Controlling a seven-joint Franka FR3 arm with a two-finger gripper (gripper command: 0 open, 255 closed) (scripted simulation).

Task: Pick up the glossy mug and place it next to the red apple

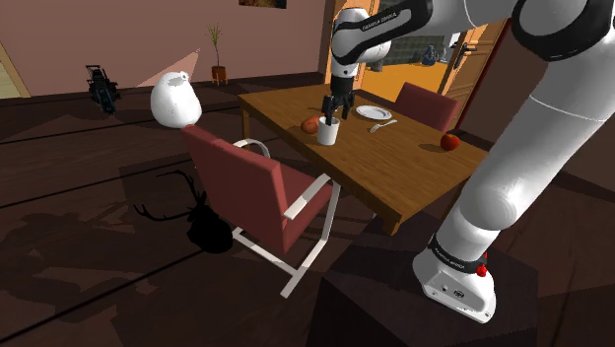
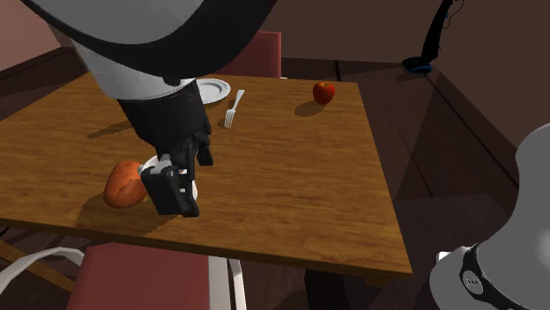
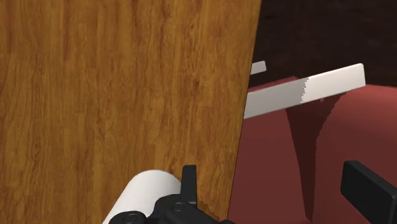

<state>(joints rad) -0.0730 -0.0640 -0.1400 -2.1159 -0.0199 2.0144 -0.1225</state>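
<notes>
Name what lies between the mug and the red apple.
Bare wooden tabletop from mug to apple in the second exterior view; the fork lies aside.

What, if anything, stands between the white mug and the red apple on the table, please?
Nothing visible does. Bare table lies between the white mug and the red apple. The fork and plate lie to one side of that line, and the orange-brown lump sits on the mug's side away from the apple.
</notes>
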